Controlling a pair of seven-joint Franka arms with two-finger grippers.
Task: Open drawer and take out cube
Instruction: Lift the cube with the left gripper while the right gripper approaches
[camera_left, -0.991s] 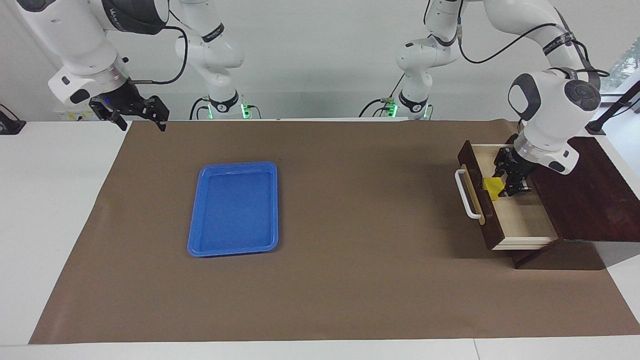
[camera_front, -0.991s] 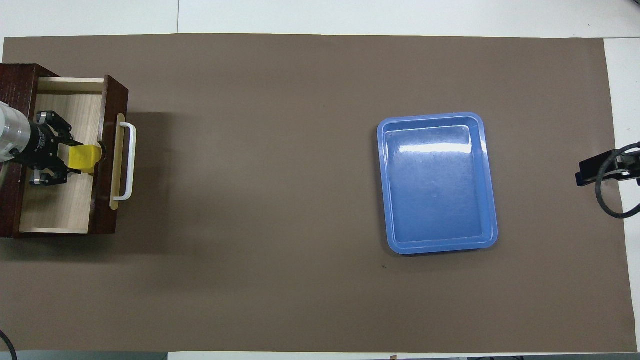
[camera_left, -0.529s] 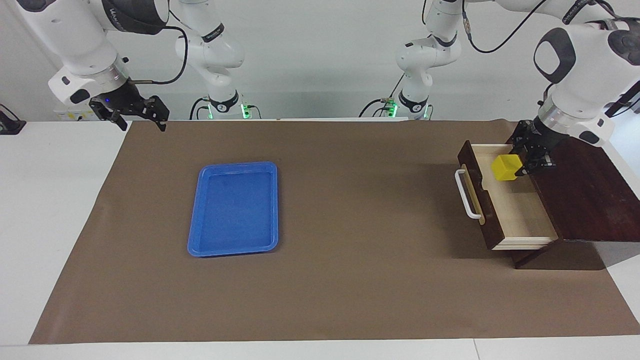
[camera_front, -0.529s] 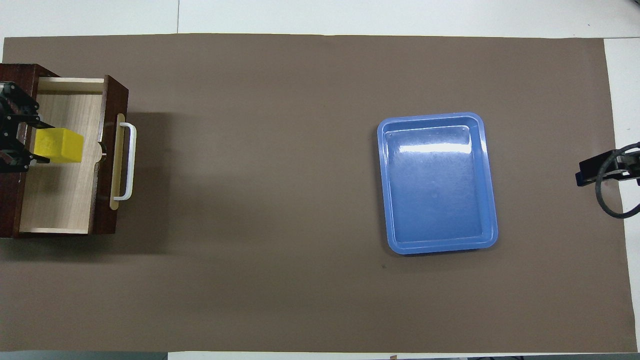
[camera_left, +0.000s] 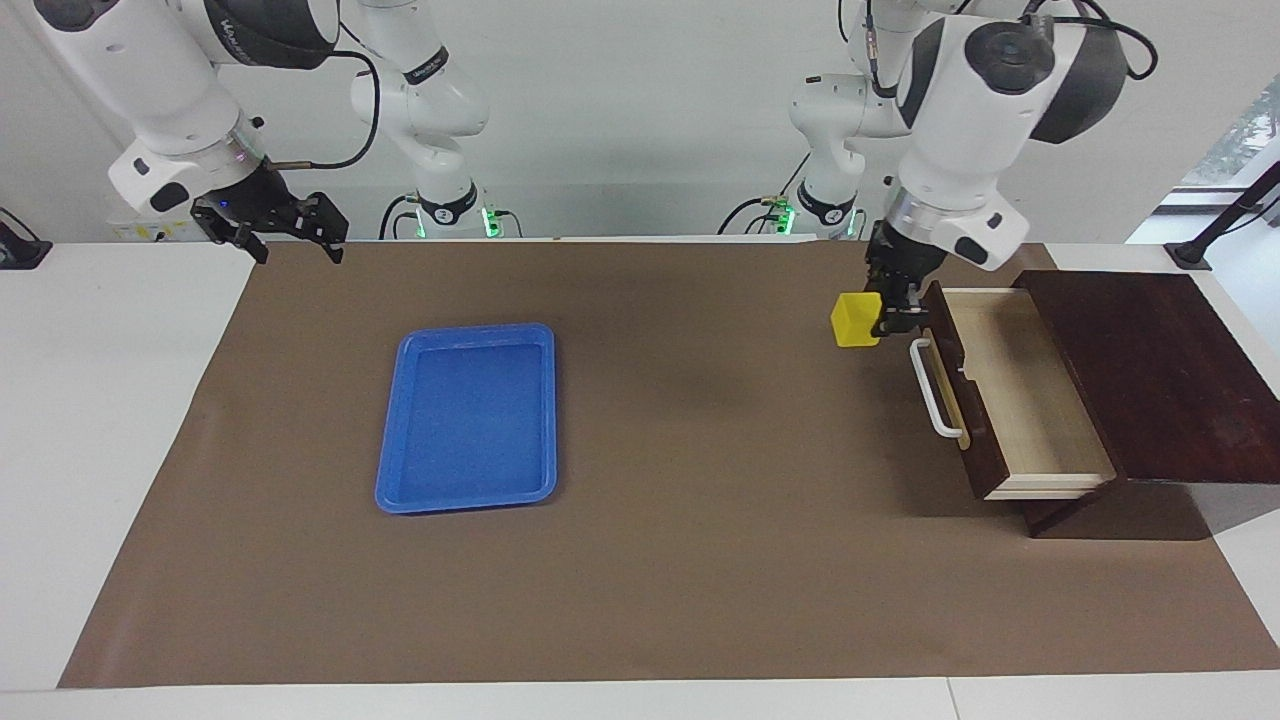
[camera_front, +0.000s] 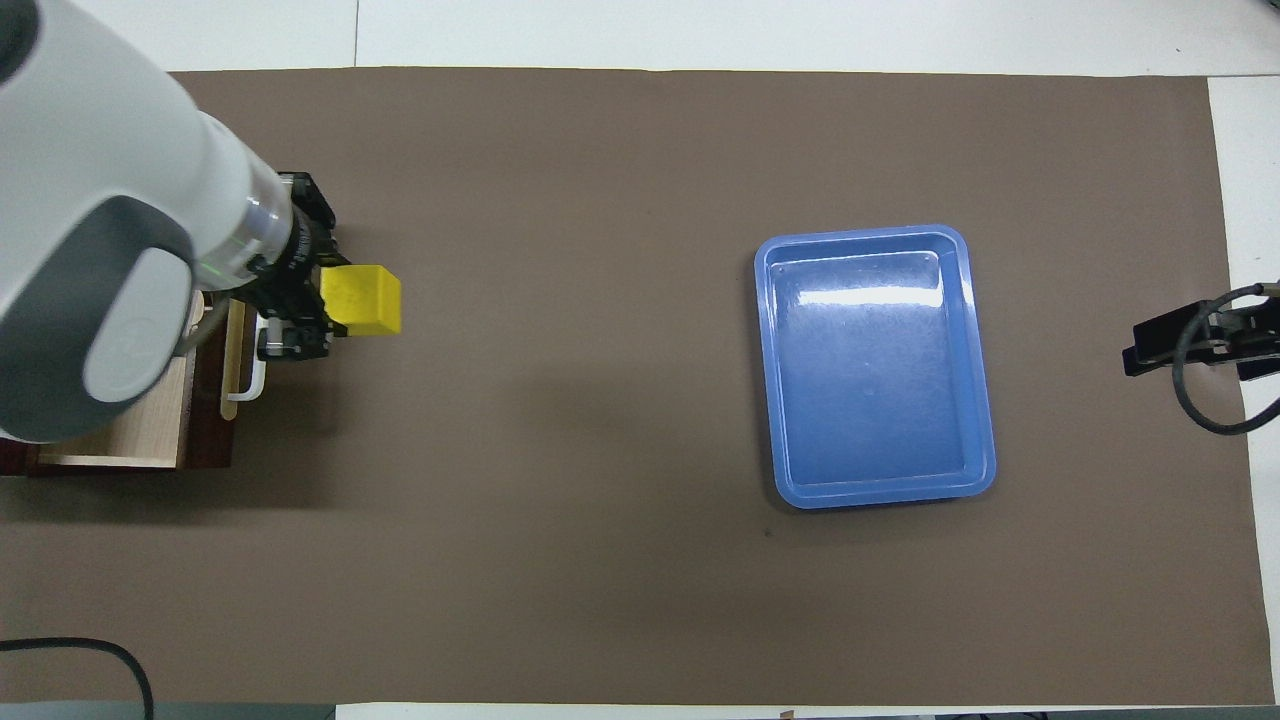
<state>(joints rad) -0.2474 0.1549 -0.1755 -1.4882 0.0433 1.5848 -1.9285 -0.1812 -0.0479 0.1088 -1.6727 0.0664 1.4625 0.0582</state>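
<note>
Cube: small bright-yellow cube (camera_left: 855, 320), held up in the air, clear of the drawer; it hangs over the brown mat just in front of the drawer's handle. In the overhead view the cube (camera_front: 361, 300) shows past the gripper's tip, toward the middle of the table.

Left gripper: left gripper (camera_left: 884, 312) pinches the cube from one side, its fingers pressed onto the cube's faces. The left arm's white forearm slopes down to it from above the drawer and covers much of the drawer in the overhead view.

Drawer: dark brown wooden drawer (camera_left: 1000, 390), pulled out of its dark cabinet (camera_left: 1140, 370) at the left arm's end of the table. Pale light-wood interior lies bare in the facing view.

Handle: white bar handle (camera_left: 932, 388) on a tan strip across the drawer front, facing the middle of the table; gripper hides its end farther from the robots in the overhead view.

Tray: flat blue tray (camera_left: 468, 417) on the mat, toward the right arm's end, well apart from the drawer and the cube.

Right gripper: right gripper (camera_left: 270, 225) waits above the mat's edge at the right arm's end, fingers spread apart, nothing between them.

Mat: brown mat (camera_left: 700, 560) covers most of the white table (camera_left: 100, 400).
</note>
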